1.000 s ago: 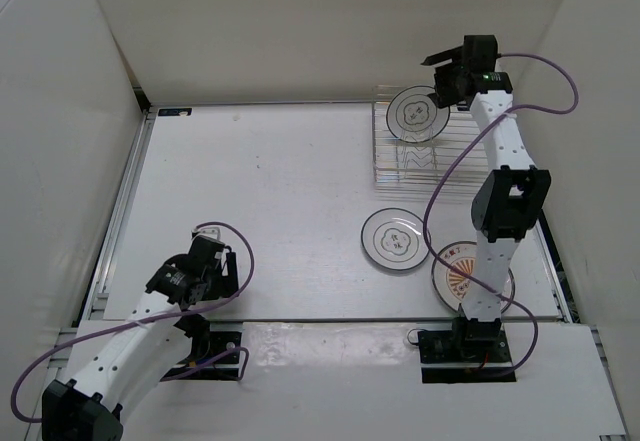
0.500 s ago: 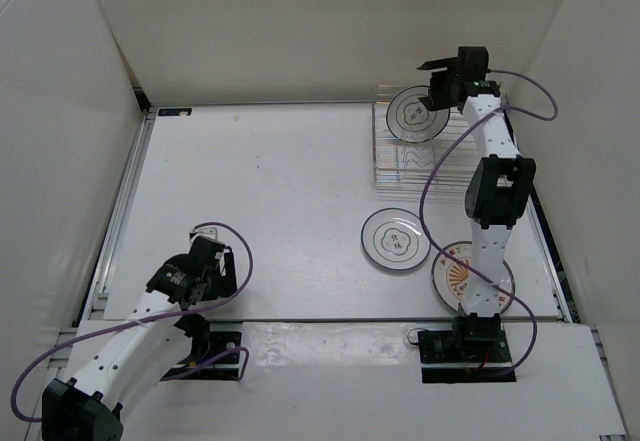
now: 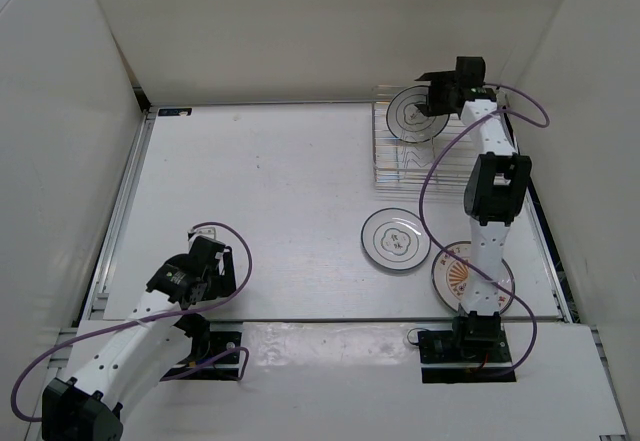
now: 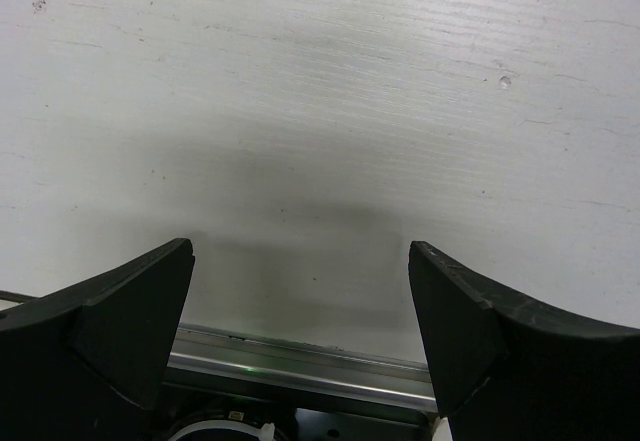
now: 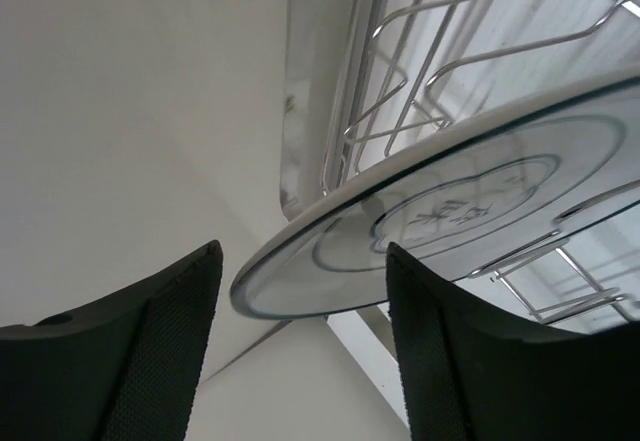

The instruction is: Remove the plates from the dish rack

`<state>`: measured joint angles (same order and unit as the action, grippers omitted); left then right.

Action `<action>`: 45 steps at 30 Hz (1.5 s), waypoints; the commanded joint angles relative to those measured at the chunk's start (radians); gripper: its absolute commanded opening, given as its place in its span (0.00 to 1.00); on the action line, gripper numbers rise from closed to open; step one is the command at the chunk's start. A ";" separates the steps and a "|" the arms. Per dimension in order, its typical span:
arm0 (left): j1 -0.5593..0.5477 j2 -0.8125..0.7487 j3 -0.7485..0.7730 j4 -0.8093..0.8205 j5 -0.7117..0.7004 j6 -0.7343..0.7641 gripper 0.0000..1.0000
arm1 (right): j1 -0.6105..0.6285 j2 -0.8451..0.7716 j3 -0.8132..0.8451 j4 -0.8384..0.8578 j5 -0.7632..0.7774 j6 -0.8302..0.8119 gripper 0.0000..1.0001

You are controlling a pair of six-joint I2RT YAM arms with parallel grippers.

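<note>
**A:** Right gripper (image 3: 433, 89), state?

**B:** Spread wide and holding nothing. In the wrist view, the rim of the racked plate (image 5: 420, 211) pokes into the gap between the black textured fingers (image 5: 150, 351). I can't see contact on either side.

**A:** Where's that plate?

**B:** It's in the dish rack (image 3: 400, 166), far right of the table (image 3: 260, 191). It's propped at a lean on the wires, not flat. The claw sits at its far-right rim, so the plate lies left and slightly near of it. The disc edge runs through the gap, so closing should pinch across the thin rim.

**A:** Other arm?

**B:** Left gripper (image 4: 300, 261) is also spread and empty, low over bare tabletop at near left, well apart from the rack. The right arm is clearly the nearer one.

**A:** Materials?

**B:** The racked plate is glossy and smooth, white with thin dark rings and a centre mark. It looks hard and probably slippery. The rack is thin shiny bent wire, which could snag the rim on lift.

**A:** Rest of the task?

**B:** The flat ringed plate (image 3: 396, 239) and the sunburst plate (image 3: 452, 279) lie on the table near the right arm, with the sunburst one partly hidden behind it. I'd say only the racked one is left.
</note>
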<state>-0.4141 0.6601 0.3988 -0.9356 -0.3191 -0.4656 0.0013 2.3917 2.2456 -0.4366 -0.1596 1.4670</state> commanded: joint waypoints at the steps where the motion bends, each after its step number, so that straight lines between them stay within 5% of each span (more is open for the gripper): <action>1: 0.003 0.004 -0.002 -0.005 -0.028 -0.013 1.00 | -0.032 -0.023 -0.024 0.027 -0.026 0.006 0.68; 24: 0.004 0.004 -0.002 -0.005 -0.026 -0.010 1.00 | -0.067 -0.080 -0.070 0.058 -0.135 0.013 0.00; 33: 0.003 -0.005 -0.005 -0.003 -0.017 -0.004 1.00 | -0.077 -0.103 -0.093 0.068 -0.179 0.013 0.00; 37: 0.003 -0.010 -0.008 -0.005 -0.018 -0.007 1.00 | -0.083 -0.095 -0.096 0.079 -0.196 0.018 0.31; 45: 0.005 -0.005 -0.005 -0.003 -0.021 -0.008 1.00 | -0.101 -0.048 -0.064 0.085 -0.201 0.032 0.46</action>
<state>-0.4141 0.6590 0.3988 -0.9421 -0.3267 -0.4713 -0.0834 2.3379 2.1521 -0.3565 -0.3477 1.4902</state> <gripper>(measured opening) 0.990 0.454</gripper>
